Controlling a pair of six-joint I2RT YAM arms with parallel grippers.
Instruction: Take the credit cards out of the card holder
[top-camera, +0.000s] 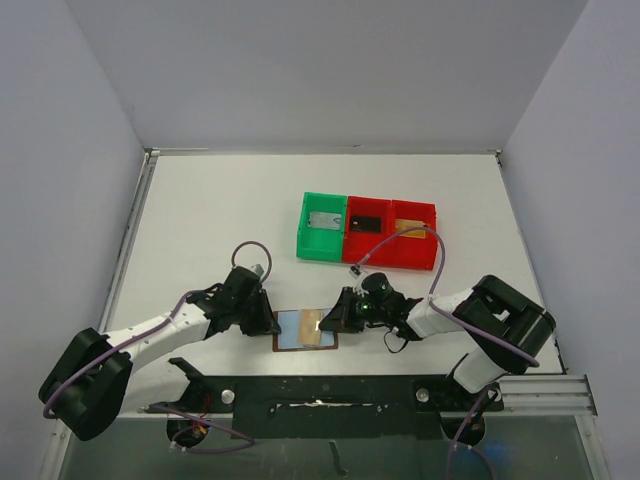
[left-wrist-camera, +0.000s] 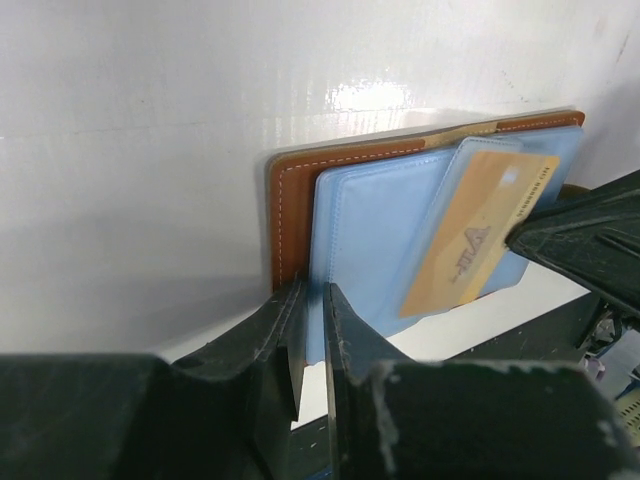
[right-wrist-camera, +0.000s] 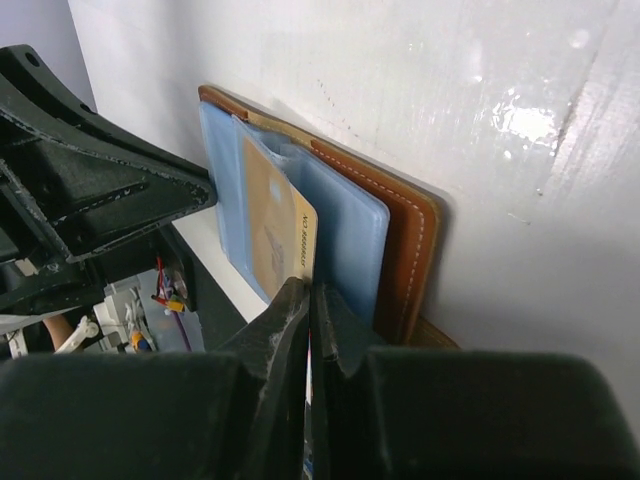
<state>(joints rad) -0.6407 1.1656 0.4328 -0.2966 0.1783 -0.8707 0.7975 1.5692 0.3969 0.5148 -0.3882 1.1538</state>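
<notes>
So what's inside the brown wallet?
In the brown wallet, a golden-orange card lies among the blue flaps, with the right claw pinching its edge. The flaps cover whatever else is tucked underneath, so I can't tell if more cards hide there.

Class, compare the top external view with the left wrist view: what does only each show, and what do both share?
Only top: green tray and red trays, holding a grey card and a black card. Only left wrist: the card holder's white stitching, the left gripper pinching its blue lining. Both: the open card holder, golden card, right gripper on it.
</notes>
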